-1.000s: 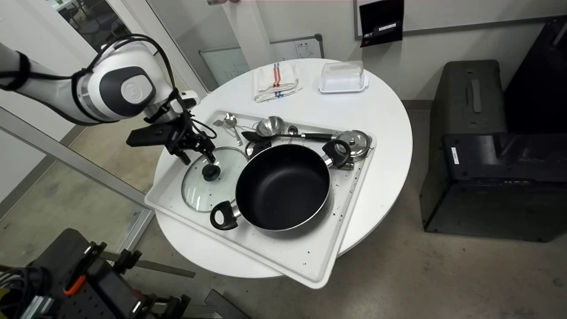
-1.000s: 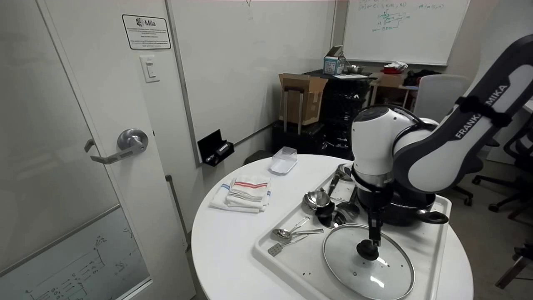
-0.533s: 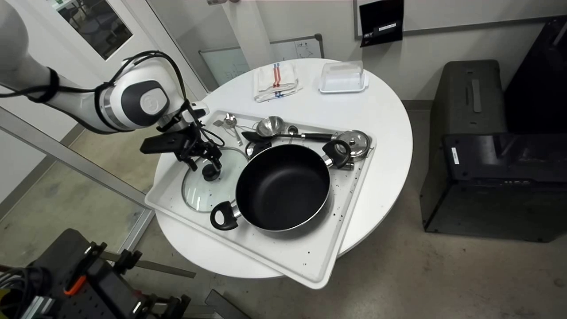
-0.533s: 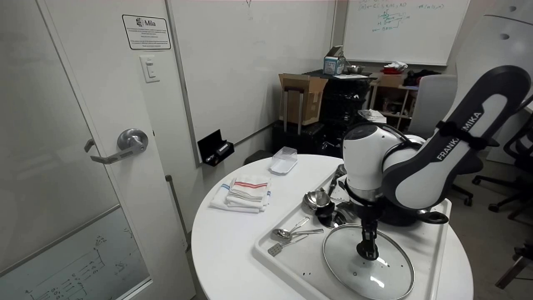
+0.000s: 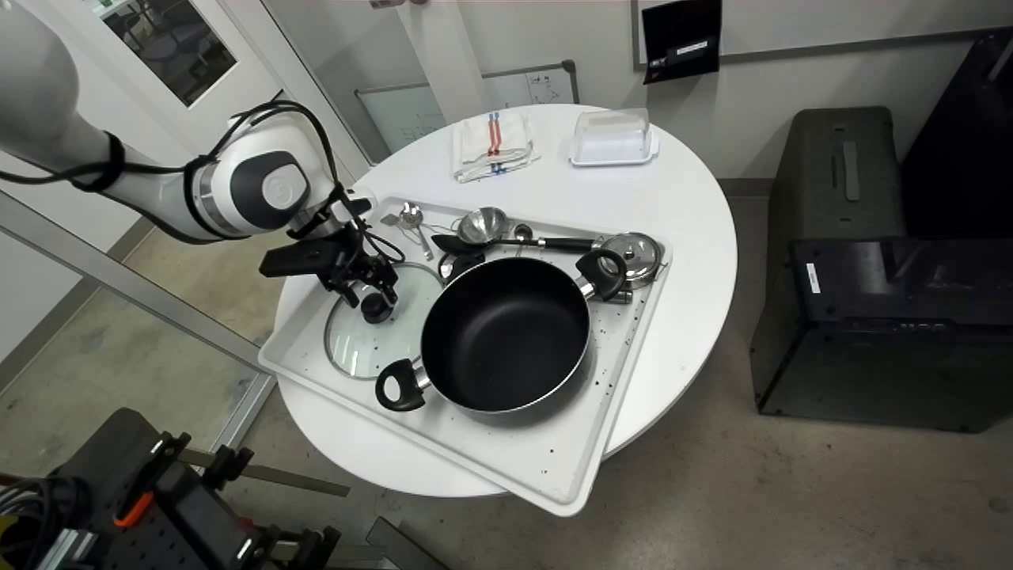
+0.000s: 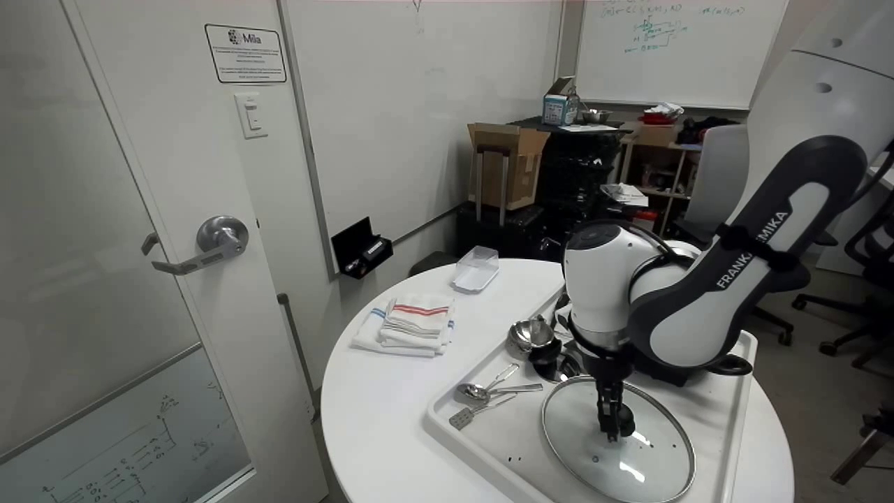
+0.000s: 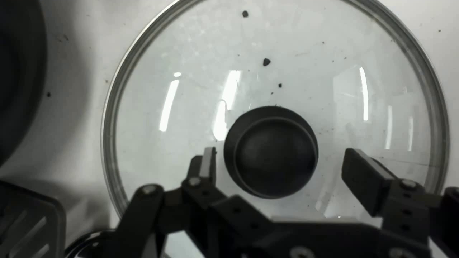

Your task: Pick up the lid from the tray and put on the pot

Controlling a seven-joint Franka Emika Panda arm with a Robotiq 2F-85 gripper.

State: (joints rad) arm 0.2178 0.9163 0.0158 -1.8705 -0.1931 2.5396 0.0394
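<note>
The clear glass lid (image 5: pixel 360 348) with its dark knob (image 7: pixel 276 157) lies flat on the white tray (image 5: pixel 546 451), left of the black pot (image 5: pixel 506 332). In the wrist view the lid (image 7: pixel 154 143) fills the middle and the pot (image 7: pixel 18 79) shows at the left edge. My gripper (image 7: pixel 283 161) is open, one finger on each side of the knob with gaps on both sides. In both exterior views the gripper (image 5: pixel 370 297) is low over the lid, at the knob. In an exterior view the arm hides much of the pot (image 6: pixel 667 370).
Metal utensils and a small bowl (image 5: pixel 483 226) lie along the tray's back side, with a small metal lidded pan (image 5: pixel 633 257) at its corner. Folded towels (image 5: pixel 495 142) and a clear plastic box (image 5: pixel 613 138) stand on the round white table (image 5: pixel 688 277). One pot handle (image 5: pixel 401 385) overhangs the lid's edge.
My gripper has come down and toward the knob, and its fingers are now around the knob's height. The lid, pot and tray have not moved.
</note>
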